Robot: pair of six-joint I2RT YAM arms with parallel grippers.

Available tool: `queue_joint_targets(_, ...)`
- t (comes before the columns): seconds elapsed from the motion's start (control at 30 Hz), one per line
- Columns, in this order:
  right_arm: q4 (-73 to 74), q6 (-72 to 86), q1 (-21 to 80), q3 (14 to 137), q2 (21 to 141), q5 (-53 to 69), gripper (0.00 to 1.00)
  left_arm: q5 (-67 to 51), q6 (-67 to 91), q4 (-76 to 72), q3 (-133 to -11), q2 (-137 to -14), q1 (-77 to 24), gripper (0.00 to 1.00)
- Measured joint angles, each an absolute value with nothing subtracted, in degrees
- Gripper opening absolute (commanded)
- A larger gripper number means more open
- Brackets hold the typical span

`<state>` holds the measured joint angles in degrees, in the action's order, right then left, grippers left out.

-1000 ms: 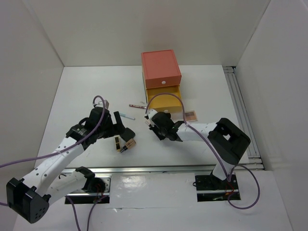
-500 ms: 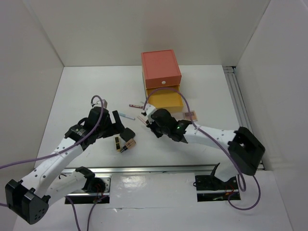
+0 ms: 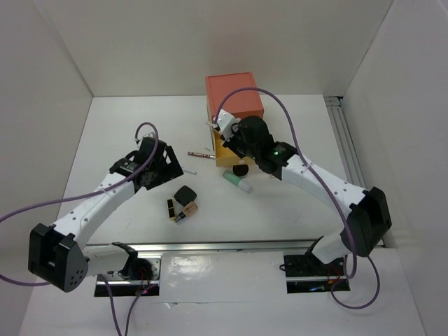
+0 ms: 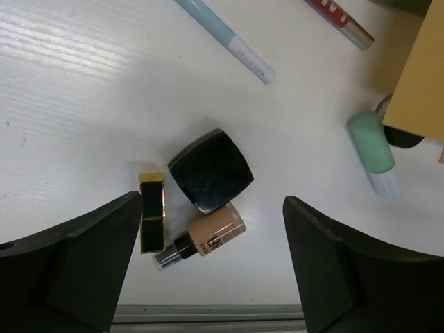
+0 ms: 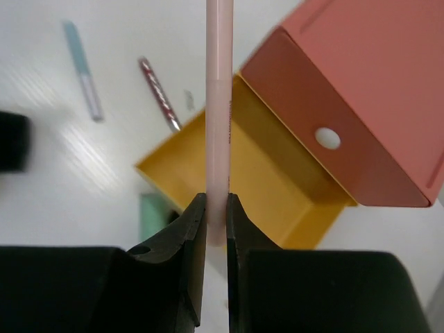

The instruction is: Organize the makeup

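Left hand [image 4: 214,208]: spread wide, holding nothing, over the nearest cluster on the surface [image 4: 83,104].
Cluster, packed close together: gold-black lipstick [image 4: 152,222], tan bottle [image 4: 208,236], black square compact [image 4: 211,171].
Compact: flat and glossy, likely slippery. Best taken across opposite edges.
Lipstick and bottle: probably light and rigid. The bottle may roll.
Mint tube [image 4: 372,146]: farther out, just beside the yellow drawer [image 5: 277,180]. Probably soft-walled, so grip mid-body.
Blue pencil [image 4: 225,38] and red pencil [image 4: 336,14]: beyond the tube.
Right hand [image 5: 215,208]: pinching a thin pink pencil [image 5: 219,104] near one end, over the open drawer.
Pink pencil: light, stiff, smooth. The end grip may let it pivot.
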<state>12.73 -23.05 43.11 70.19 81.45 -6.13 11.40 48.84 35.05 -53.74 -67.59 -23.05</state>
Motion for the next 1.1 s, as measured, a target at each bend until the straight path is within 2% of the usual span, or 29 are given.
queue_joint_targets(0.23,19.0,-33.4,35.6,71.2,88.8,-5.2,0.00,11.3,50.0,33.1,-60.8,-76.1,-21.8,0.93)
queue_joint_targets(0.3,20.3,-35.2,34.1,71.8,89.4,-4.2,0.03,11.2,50.0,32.1,-62.2,-78.5,-21.3,0.93)
queue_joint_targets(0.4,22.2,-37.3,32.3,73.4,89.9,-2.0,0.11,10.7,50.5,31.7,-62.9,-81.3,-20.2,0.92)
queue_joint_targets(0.5,23.2,-38.2,31.3,75.2,90.3,-0.9,0.28,10.2,51.2,31.8,-63.4,-83.9,-19.2,0.90)
queue_joint_targets(0.7,23.5,-38.5,31.2,75.6,90.6,-1.1,0.36,9.8,52.0,31.9,-64.9,-88.8,-18.4,0.89)
queue_joint_targets(0.8,23.7,-38.0,31.2,75.6,90.8,-2.0,0.48,9.8,53.1,31.9,-66.3,-91.0,-18.2,0.87)
queue_joint_targets(0.93,23.8,-37.1,31.2,75.8,91.0,-2.9,0.49,9.8,54.6,31.9,-68.0,-94.0,-18.0,0.85)
queue_joint_targets(1.0,23.9,-36.3,31.5,75.8,90.7,-3.4,0.56,10.0,55.7,31.9,-68.6,-95.4,-18.0,0.85)
queue_joint_targets(1.1,23.2,-34.2,32.1,75.7,89.3,-4.8,0.58,10.4,57.8,31.9,-69.3,-97.4,-18.0,0.81)
